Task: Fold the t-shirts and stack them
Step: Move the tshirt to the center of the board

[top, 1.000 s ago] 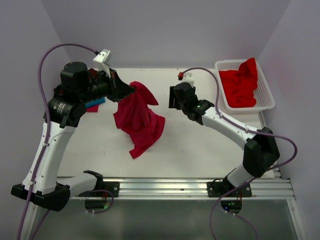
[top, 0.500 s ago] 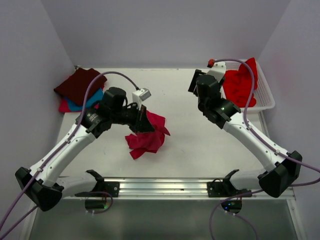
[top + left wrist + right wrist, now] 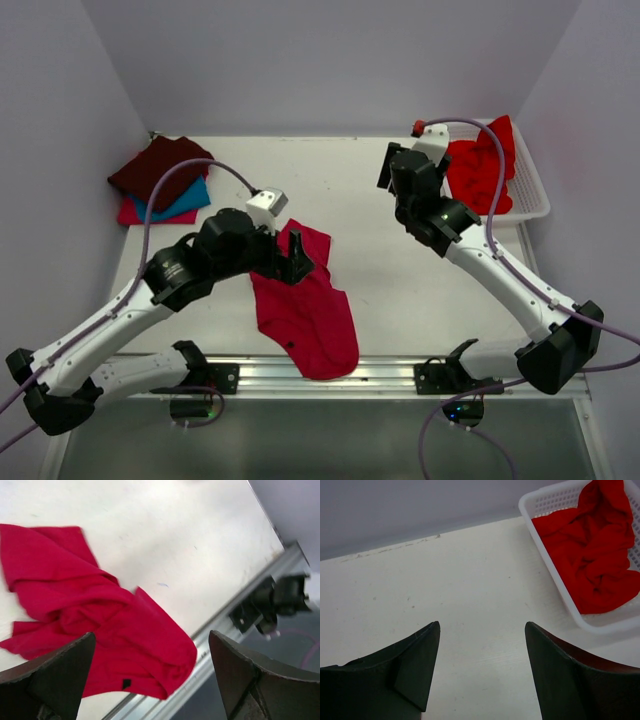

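On white table (image 3: 400,290), crimson shirt (image 3: 305,315), lavender walls (image 3: 330,60)

A crimson-pink t-shirt (image 3: 308,318) is lying rumpled on the table (image 3: 400,290), the left gripper (image 3: 297,262) hovering over its far end, the right gripper (image 3: 392,172) hanging beside the white lattice basket (image 3: 536,202).

- Five t-shirts: one crimson-pink shirt (image 3: 310,315) below the left jaws, a stack of three (image 3: 160,180) well left of them, one bright red shirt (image 3: 480,170) beside the right jaws.
- One white lattice basket (image 3: 530,190).
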Robot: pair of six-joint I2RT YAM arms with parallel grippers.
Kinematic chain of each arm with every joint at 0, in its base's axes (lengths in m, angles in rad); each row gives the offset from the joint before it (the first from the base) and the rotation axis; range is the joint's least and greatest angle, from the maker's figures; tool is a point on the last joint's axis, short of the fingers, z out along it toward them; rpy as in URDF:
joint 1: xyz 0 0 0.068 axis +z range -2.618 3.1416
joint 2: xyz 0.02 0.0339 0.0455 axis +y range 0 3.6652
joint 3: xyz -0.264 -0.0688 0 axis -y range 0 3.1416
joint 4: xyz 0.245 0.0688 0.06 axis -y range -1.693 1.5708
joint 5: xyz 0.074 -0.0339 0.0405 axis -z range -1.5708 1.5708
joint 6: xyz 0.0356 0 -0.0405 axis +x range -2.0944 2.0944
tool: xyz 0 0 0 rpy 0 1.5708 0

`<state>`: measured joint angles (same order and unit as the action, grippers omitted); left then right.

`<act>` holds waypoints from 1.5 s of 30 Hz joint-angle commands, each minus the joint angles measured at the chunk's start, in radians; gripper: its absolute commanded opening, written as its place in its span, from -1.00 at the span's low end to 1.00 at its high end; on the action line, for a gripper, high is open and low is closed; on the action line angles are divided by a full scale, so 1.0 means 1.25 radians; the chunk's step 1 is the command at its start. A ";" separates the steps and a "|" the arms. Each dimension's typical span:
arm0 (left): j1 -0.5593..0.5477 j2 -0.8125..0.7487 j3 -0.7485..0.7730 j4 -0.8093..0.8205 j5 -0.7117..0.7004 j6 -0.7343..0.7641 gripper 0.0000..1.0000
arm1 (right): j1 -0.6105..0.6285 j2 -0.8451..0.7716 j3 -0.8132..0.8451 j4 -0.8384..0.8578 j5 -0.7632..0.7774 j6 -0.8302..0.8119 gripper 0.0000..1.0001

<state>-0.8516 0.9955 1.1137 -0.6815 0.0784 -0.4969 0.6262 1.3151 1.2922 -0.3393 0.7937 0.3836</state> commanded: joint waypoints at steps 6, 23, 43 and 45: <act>0.102 -0.032 -0.173 0.062 -0.238 -0.130 1.00 | -0.005 -0.054 0.022 -0.024 0.002 0.000 0.47; 0.285 0.169 -0.421 0.324 -0.155 -0.169 0.69 | -0.006 -0.119 -0.031 -0.043 0.001 0.001 0.46; 0.284 0.181 -0.185 0.219 -0.093 -0.027 -1.00 | -0.016 -0.023 -0.064 -0.032 -0.140 0.021 -0.61; 0.259 0.184 -0.029 0.153 -0.159 0.031 -1.00 | -0.015 -0.003 -0.074 -0.013 -0.184 0.023 -0.89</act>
<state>-0.4915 1.2804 0.8177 -0.3965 -0.0296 -0.5926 0.6083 1.2709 1.2179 -0.3904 0.6651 0.3901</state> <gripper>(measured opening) 0.029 0.120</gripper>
